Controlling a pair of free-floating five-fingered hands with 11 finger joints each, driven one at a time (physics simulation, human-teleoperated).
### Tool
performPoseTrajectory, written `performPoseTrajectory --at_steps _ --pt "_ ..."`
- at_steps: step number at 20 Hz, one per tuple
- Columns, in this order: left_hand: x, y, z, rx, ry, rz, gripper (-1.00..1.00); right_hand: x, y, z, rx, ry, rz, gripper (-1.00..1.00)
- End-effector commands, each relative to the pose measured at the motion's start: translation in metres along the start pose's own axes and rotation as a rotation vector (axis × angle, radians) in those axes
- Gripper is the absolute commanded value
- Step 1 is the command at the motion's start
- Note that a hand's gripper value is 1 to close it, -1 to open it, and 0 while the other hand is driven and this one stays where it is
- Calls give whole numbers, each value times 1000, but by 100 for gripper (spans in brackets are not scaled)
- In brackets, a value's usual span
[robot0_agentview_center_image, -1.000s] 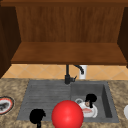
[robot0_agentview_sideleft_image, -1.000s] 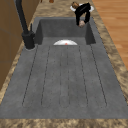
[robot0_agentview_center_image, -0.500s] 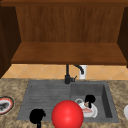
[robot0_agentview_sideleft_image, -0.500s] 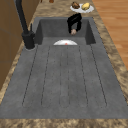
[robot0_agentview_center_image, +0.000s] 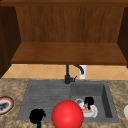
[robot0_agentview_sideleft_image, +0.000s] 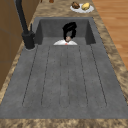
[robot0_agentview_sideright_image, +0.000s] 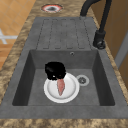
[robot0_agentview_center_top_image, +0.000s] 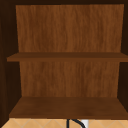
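Observation:
My right hand (robot0_agentview_center_image: 88, 101) is down in the sink basin (robot0_agentview_center_image: 106, 100), over a white plate (robot0_agentview_sideright_image: 68, 93) that lies on the basin floor. A pink piece of food (robot0_agentview_sideright_image: 60, 86) rests on that plate, its upper end under the hand's curled fingers. The left side view has the same hand (robot0_agentview_sideleft_image: 69, 28) fingers-down above the plate's rim (robot0_agentview_sideleft_image: 58, 43); from the right it (robot0_agentview_sideright_image: 55, 70) sits at the plate's far-left edge. My left hand (robot0_agentview_center_image: 37, 116) hangs at the sink's front left corner, touching nothing. A big red ball (robot0_agentview_center_image: 67, 114) is beside it at the front edge.
A black faucet (robot0_agentview_center_image: 67, 75) stands behind the ribbed drainboard (robot0_agentview_sideleft_image: 65, 75). A red-rimmed plate (robot0_agentview_center_image: 5, 105) lies on the left counter, a plate with food (robot0_agentview_sideleft_image: 81, 6) on the right counter. A white post (robot0_agentview_center_image: 83, 71) stands by the wall. Wooden shelves (robot0_agentview_center_top_image: 67, 107) hang above.
The right hand has come down a little over the white plate in the basin. The left hand has stayed put.

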Motion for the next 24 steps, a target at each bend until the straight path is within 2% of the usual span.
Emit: performPoseTrajectory --at_steps 1,4,7,9,12,17,19,24 --pt "0 0 0 0 0 0 0 -4 26 -17 -45 -5 40 100" --pt "0 0 0 0 0 0 0 -9 47 -33 -46 -4 39 100" --pt "0 0 0 0 0 0 0 -16 58 -53 -16 1 8 100" --pt "0 0 0 0 0 0 0 -20 65 -67 -4 2 5 100" --pt "0 0 0 0 0 0 0 -33 54 -86 30 -13 -79 100" --pt "0 0 0 0 0 0 0 -47 61 -119 17 -18 -84 100" --pt "0 0 0 0 0 0 0 -53 69 -124 4 -28 -76 100" --pt "0 0 0 0 0 0 0 -73 81 -130 14 -81 -142 100"
